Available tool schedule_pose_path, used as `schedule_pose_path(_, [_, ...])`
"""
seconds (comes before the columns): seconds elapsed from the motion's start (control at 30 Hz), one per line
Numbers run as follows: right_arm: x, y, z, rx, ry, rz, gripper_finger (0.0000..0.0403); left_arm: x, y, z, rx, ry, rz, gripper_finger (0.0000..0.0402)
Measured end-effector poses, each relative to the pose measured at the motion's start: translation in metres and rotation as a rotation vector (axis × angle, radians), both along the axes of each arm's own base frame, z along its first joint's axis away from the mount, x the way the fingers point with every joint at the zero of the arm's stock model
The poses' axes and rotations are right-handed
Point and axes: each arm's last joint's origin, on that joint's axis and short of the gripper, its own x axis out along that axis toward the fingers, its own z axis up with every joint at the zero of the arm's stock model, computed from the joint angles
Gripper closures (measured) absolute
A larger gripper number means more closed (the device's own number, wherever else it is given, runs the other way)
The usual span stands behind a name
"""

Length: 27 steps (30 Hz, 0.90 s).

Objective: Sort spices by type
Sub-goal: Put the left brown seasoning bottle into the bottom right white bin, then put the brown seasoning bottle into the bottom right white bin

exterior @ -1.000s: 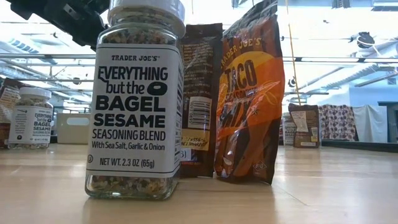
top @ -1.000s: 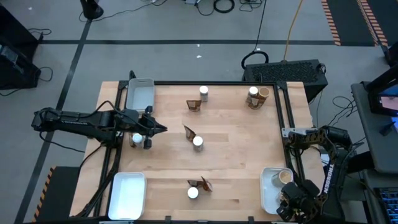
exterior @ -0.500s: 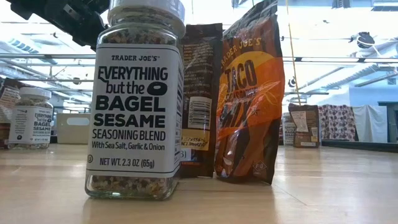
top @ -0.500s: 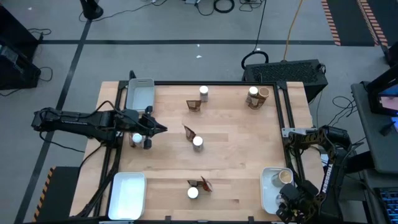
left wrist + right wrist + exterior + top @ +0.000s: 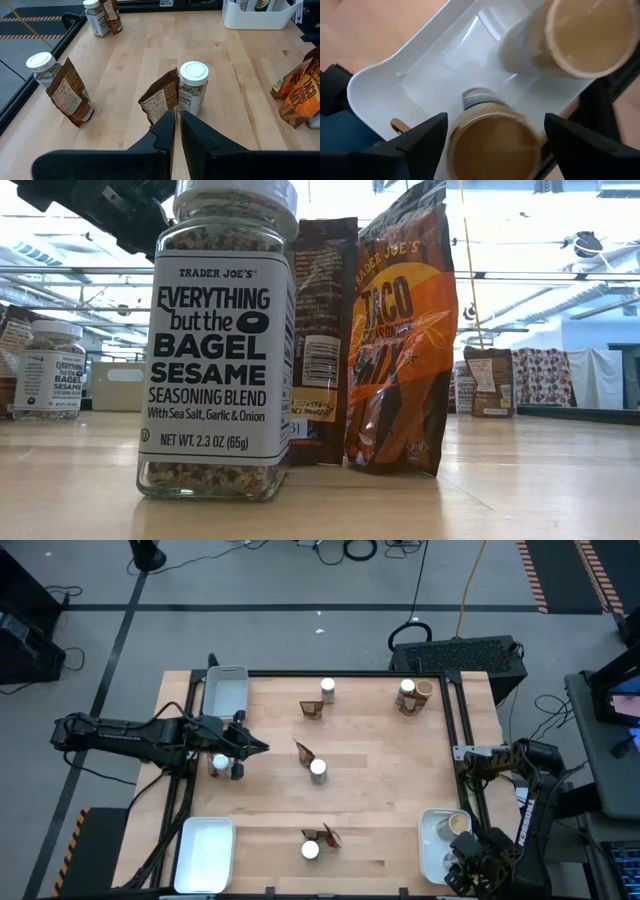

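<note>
- Spices are only partly sorted. Taking the near-right tray [image 5: 432, 845] as my reference, it holds two tan-lidded jars [image 5: 492, 145], seen through my right wrist camera.
- My right gripper [image 5: 492, 137] hangs directly over that tray, fingers spread wide on either side of one jar. I judge it is not gripping, though contact is hard to confirm.
- My left gripper [image 5: 237, 752] sits at the far-left edge of the table, well apart from the tray. Its fingers [image 5: 165, 131] are nearly closed with nothing between them.
- A white-lidded jar [image 5: 220, 763] stands just beside the left gripper.
- Remaining on the bare table, all away from the tray: a white-lidded jar with a sachet [image 5: 307, 752] at centre, a jar with two sachets at the near edge [image 5: 311, 849], another pair toward the far side [image 5: 327, 689], and a jar with a tan-lidded one [image 5: 423, 690] at the far-right corner.
- Two left-side trays [image 5: 206, 858] appear to hold nothing.
- Judgement: one kind begun; most of the work is outstanding.
</note>
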Motion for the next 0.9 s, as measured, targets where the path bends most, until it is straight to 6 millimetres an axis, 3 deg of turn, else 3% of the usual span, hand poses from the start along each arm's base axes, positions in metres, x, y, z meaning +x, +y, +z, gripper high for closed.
schedule_pose_path(0.3, [0.007,-0.03,0.031,0.002,-0.038,-0.052,0.0089,0.0,0.0,0.0,-0.001,-0.001,0.0,0.0366])
schedule_pose_path(0.47, [0.024,-0.058,0.052,-0.065,-0.229,-0.061,0.0089,0.0,0.0,0.001,-0.001,-0.011,0.0,0.0366])
schedule_pose_path(0.7, [0.063,-0.11,0.076,-0.131,-0.364,-0.092,0.0089,0.001,0.0,0.001,0.006,-0.016,-0.003,0.0366])
schedule_pose_path(0.9, [0.098,-0.168,0.089,-0.235,-0.326,-0.085,0.0089,0.0,0.0,0.001,0.003,-0.01,-0.007,0.0366])
